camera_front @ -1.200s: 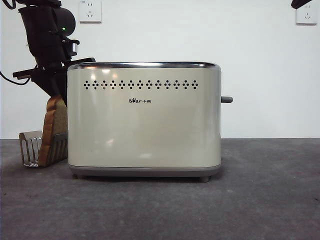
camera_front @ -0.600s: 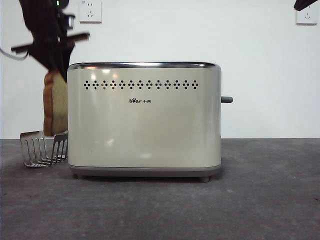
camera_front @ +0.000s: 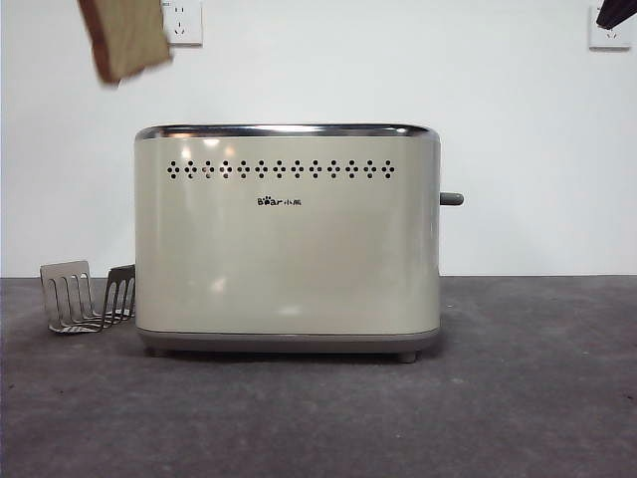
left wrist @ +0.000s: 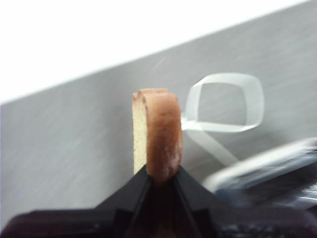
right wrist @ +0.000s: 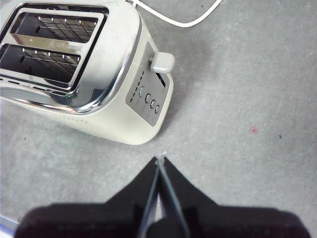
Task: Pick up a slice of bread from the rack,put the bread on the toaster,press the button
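The slice of bread point(camera_front: 124, 40) hangs tilted high above the toaster's left end, cut off by the front view's top edge. My left gripper point(left wrist: 157, 173) is shut on the bread point(left wrist: 158, 134), with its brown crust edge facing the camera. The wire rack point(camera_front: 85, 297) stands left of the cream toaster point(camera_front: 289, 239) with nothing in it. The grey button point(camera_front: 452, 198) sticks out of the toaster's right end. My right gripper point(right wrist: 160, 161) is shut with nothing in it, hovering off that end, near the button point(right wrist: 162, 63) and the two open slots of the toaster point(right wrist: 54, 47).
Two white wall sockets point(camera_front: 179, 20) point(camera_front: 609, 30) sit on the back wall. A white cable point(right wrist: 178, 20) lies on the grey table beyond the toaster. A black arm tip point(camera_front: 617, 12) shows at the top right corner.
The left gripper has lifted the slice out of the rack and up to the top of the front view, tilting it; the arm itself has left that view. The rack stays put.
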Controlling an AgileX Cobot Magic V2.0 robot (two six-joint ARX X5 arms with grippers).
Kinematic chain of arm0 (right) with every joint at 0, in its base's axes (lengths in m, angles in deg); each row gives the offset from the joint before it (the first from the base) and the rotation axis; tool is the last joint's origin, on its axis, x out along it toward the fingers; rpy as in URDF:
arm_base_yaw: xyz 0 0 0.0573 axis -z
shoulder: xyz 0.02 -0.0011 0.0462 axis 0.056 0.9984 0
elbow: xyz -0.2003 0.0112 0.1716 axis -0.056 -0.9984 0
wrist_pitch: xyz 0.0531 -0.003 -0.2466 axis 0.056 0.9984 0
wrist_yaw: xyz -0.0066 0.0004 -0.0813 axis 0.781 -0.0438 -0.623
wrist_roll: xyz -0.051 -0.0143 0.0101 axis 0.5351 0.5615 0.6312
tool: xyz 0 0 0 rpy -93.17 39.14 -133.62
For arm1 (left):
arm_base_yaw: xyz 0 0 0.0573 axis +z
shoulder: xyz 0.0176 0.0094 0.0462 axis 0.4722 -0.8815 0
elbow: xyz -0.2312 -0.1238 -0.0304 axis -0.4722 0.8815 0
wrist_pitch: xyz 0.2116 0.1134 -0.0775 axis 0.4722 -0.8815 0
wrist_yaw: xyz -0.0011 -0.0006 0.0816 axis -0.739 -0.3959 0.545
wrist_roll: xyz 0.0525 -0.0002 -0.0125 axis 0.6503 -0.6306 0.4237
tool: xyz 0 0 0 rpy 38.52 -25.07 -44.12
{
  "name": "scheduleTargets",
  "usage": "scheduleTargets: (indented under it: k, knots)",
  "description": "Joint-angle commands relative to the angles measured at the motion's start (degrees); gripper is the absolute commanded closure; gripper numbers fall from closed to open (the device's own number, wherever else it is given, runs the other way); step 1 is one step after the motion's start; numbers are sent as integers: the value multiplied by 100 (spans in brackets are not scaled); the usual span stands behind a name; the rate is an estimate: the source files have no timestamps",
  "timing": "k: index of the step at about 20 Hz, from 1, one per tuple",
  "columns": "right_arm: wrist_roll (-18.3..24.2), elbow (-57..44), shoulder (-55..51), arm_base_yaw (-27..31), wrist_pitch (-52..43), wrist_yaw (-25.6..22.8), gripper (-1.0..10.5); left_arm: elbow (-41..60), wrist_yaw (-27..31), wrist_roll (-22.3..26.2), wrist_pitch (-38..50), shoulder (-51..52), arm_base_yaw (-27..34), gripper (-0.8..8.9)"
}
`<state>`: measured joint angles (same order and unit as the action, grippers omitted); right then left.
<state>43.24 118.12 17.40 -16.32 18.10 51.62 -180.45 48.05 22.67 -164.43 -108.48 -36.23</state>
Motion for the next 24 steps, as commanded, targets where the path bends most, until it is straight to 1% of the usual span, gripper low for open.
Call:
scheduleTargets:
  k: [1, 2, 5, 7, 10, 11, 12, 14, 16, 19, 20, 24]
  knots:
    - [-48, 22, 9, -9, 13, 7, 946, -28, -1204, 76, 20, 369, -37, 817]
    - [-48, 22, 9, -9, 13, 20, 946, -28, -1502, 208, 20, 498, -74, 817]
    - [-44, 22, 9, -9, 55, 20, 946, 72, -1860, 621, 17, 791, -358, 817]
    - [-42, 22, 9, -9, 61, 20, 946, 409, -2138, 1180, 17, 981, -682, 817]
    - [-20, 22, 9, -9, 61, 20, 946, 1250, -2127, 1978, 13, 1250, -1193, 815]
    - [-11, 22, 9, -9, 61, 20, 946, 1456, -2006, 2315, 13, 1294, -1309, 814]
    - [31, 22, 9, -9, 59, 20, 946, 1552, -1788, 2533, 13, 1294, -1403, 815]
    - [199, 22, 9, -9, 55, 17, 946, 1574, -1451, 2785, 13, 1263, -1650, 811]
    - [317, 22, 9, -9, 46, 17, 946, 1574, -1222, 3316, 13, 1196, -1923, 805]
    - [485, 22, 9, -7, -35, 17, 946, 1576, -776, 3786, 13, 1051, -2210, 807]
    - [487, 22, 9, -7, -68, 17, 946, 1578, -719, 3904, 13, 977, -2293, 807]
    - [726, 22, 9, -7, -101, 20, 946, 1582, -444, 3897, 11, 702, -2559, 809]
